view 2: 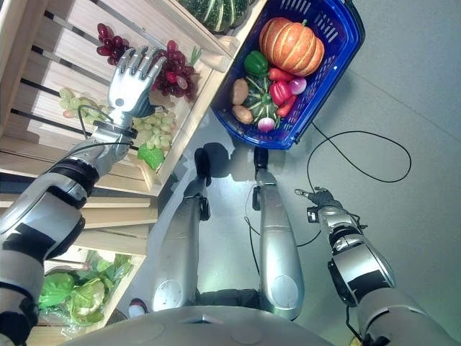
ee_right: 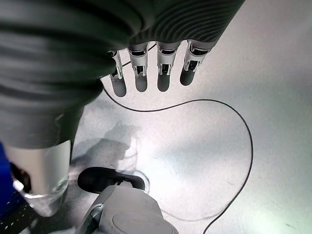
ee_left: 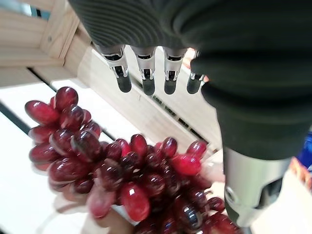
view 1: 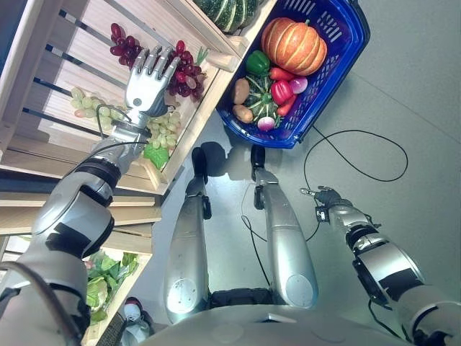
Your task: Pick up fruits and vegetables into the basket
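Observation:
A bunch of red grapes [view 1: 186,75] lies in a slatted wooden crate [view 1: 209,108] on the left. My left hand [view 1: 147,81] hovers just above it, open, its straight fingers [ee_left: 146,73] spread over the red grapes [ee_left: 122,175] without touching them. Green grapes [view 1: 89,104] lie beside my wrist. The blue basket [view 1: 340,43] stands on the floor beside the crate and holds a pumpkin [view 1: 294,45], a green pepper [view 1: 257,63], potatoes [view 1: 240,91] and other small vegetables. My right hand [view 1: 328,197] hangs over the floor on the right, its fingers [ee_right: 141,80] straight, holding nothing.
A striped green squash [view 1: 227,13] sits in the neighbouring crate at the top. A green leafy piece [view 1: 156,155] lies at the crate's near corner. Lettuce [view 1: 104,277] fills a lower shelf at bottom left. Grey floor [view 1: 403,108] spreads to the right.

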`<state>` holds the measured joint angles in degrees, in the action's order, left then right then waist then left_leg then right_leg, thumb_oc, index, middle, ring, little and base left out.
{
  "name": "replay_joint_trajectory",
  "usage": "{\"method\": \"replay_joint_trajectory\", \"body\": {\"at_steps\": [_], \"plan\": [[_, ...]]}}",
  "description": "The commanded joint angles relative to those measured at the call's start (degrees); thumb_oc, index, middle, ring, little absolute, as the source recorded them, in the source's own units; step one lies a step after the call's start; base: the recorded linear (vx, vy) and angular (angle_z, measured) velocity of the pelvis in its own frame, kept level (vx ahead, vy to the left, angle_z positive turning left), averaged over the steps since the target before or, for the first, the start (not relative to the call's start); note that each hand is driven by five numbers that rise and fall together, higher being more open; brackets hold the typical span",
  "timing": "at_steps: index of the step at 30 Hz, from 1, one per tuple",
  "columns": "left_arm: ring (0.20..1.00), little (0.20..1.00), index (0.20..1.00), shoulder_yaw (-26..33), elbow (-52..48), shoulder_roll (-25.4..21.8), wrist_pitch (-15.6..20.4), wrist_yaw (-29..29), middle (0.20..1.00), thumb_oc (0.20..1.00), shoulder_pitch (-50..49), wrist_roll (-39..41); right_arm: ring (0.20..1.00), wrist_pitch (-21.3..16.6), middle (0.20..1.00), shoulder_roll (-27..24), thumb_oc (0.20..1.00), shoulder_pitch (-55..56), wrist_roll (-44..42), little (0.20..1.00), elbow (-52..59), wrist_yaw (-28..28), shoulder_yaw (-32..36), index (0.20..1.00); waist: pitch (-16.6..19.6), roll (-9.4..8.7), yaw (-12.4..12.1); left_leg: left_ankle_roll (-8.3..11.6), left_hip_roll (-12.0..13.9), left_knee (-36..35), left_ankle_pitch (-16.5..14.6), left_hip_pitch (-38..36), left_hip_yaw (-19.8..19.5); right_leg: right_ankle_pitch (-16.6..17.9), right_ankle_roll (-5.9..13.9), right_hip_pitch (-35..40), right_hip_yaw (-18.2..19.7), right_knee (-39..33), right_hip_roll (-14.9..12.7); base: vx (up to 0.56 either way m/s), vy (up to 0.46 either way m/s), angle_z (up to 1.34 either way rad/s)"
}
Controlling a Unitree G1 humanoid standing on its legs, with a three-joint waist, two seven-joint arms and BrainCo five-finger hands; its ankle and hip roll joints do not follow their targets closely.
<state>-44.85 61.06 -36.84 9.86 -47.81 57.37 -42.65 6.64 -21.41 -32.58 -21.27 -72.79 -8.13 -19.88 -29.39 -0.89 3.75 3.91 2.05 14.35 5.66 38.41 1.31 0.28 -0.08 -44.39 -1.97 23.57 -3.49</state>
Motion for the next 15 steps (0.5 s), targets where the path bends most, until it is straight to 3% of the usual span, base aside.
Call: {"method": "replay_joint_trajectory", "body": {"at_steps": [1,15], "plan": [[1.0,1.0,1.0,1.43,2.45,-2.15,-2.04,1.09,1.0,1.0,4.32,2.14,1.0,1.9,1.0,-3.92,1.0,1.13,0.77,1.0,-0.18,0.67,-0.01,1.0,-0.4,1.54,1.23,-0.35,-0.51,5.35,-4.85,1.18,0.81,-1.04,3.65,2.81,-1.45,-0.78,0.97,0.0,0.033,-0.02],[1.0,1.0,1.0,-2.71,9.99,-0.87,-5.11,8.37,1.0,1.0,12.08,3.29,1.0,1.89,1.0,-3.74,1.0,-0.4,1.4,1.0,-0.44,1.18,-1.9,1.0,-0.4,0.72,3.21,-0.5,-0.28,6.21,-4.67,2.84,1.16,-0.59,3.71,0.82,-0.47,-0.3,1.49,0.0,0.016,-0.01]]}}
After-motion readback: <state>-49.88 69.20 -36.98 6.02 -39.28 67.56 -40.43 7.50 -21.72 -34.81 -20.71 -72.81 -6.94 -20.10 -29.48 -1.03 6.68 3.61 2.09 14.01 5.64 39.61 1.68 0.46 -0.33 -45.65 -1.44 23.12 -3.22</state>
